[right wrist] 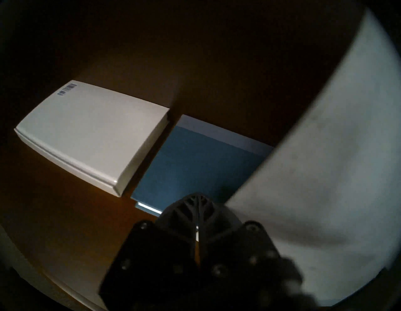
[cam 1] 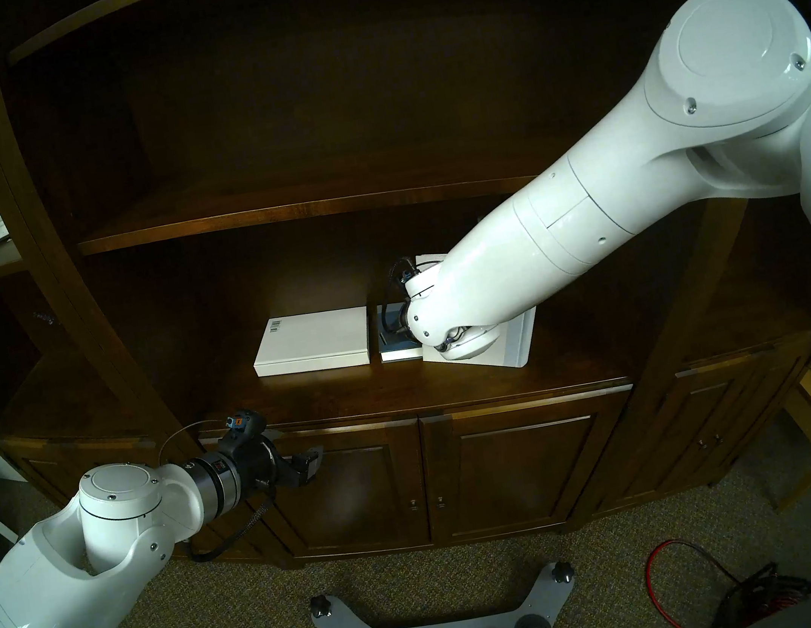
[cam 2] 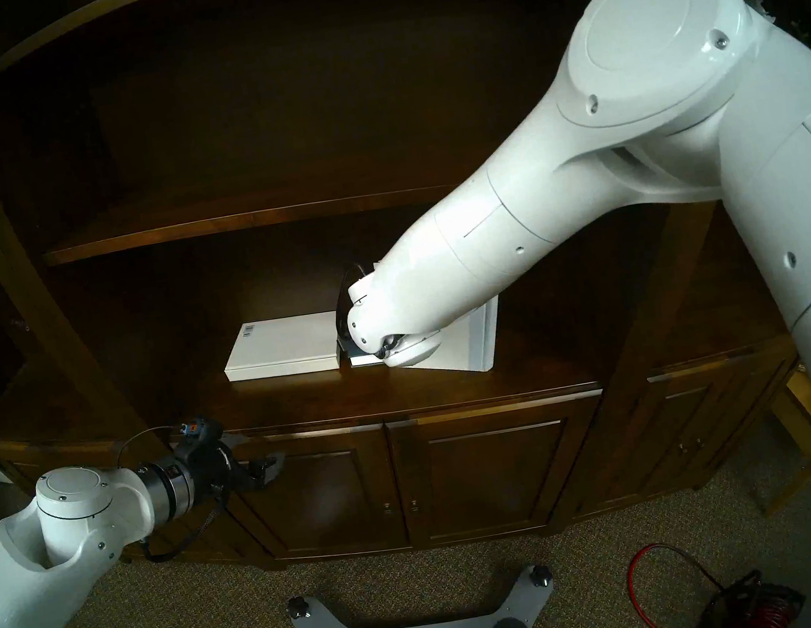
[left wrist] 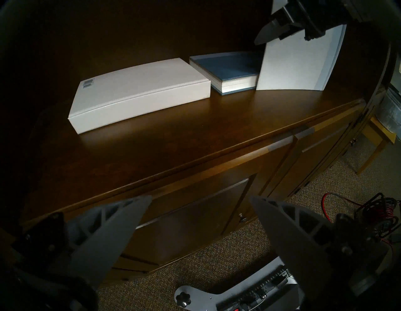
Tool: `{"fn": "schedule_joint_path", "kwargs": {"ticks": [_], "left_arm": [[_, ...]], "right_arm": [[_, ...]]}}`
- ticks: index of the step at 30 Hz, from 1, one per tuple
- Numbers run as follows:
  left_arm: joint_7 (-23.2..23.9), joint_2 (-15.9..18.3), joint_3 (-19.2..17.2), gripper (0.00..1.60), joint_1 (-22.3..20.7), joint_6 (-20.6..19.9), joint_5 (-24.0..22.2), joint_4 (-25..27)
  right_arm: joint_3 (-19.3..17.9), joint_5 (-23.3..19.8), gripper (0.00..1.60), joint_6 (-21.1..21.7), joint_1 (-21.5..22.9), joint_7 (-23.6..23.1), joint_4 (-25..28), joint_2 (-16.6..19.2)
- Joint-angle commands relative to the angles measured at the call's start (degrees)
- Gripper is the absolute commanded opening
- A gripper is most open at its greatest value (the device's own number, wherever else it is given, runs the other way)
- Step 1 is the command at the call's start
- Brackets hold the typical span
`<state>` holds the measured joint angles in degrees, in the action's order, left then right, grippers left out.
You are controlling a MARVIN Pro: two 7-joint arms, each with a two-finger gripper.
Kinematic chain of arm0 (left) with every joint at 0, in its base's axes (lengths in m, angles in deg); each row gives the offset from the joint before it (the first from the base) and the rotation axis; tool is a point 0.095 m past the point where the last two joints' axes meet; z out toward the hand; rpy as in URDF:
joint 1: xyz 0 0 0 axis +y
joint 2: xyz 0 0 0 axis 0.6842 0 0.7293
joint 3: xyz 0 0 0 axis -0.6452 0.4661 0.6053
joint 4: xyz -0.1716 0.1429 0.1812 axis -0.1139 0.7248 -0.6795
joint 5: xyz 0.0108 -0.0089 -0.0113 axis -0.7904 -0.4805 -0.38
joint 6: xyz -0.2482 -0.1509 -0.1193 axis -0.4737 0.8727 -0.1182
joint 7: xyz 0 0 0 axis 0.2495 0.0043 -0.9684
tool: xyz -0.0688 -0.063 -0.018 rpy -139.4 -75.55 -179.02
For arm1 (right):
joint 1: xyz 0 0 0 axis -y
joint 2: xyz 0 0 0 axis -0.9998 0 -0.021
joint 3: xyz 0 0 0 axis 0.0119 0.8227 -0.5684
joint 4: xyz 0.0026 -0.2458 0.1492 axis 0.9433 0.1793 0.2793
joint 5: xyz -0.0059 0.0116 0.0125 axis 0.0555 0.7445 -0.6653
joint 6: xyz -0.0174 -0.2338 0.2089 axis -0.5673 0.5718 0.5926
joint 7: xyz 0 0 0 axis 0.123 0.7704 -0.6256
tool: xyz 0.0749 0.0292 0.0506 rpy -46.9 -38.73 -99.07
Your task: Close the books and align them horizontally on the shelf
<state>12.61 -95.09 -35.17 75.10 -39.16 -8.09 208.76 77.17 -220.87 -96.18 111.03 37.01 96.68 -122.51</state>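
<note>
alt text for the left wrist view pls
Three books sit in a row on a dark wooden shelf: a closed white book, a closed blue book, and a larger white book tilted up under the right gripper. The left gripper hangs open in front.

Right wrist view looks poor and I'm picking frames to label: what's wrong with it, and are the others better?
Right wrist view: smeared by blur, the big white book soft, corners dark. Left wrist view: sharp, barcode book and blue book crisp, but dim. Head views: clear, strong fisheye bending the shelf, glare on the right arm.
</note>
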Motion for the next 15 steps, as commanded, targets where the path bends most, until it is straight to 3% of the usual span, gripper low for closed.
{"fn": "schedule_joint_path", "kwargs": {"ticks": [1,15], "left_arm": [[-0.05,-0.06,-0.84,1.60,-0.86,0.55,-0.04,0.89],[-0.05,-0.06,-0.83,1.60,-0.87,0.54,-0.04,0.89]], "right_arm": [[0.39,0.83,0.00,-2.02,3.09,3.09,0.24,-0.48],[2.50,1.51,0.00,-4.45,5.72,4.51,6.34,1.48]]}}
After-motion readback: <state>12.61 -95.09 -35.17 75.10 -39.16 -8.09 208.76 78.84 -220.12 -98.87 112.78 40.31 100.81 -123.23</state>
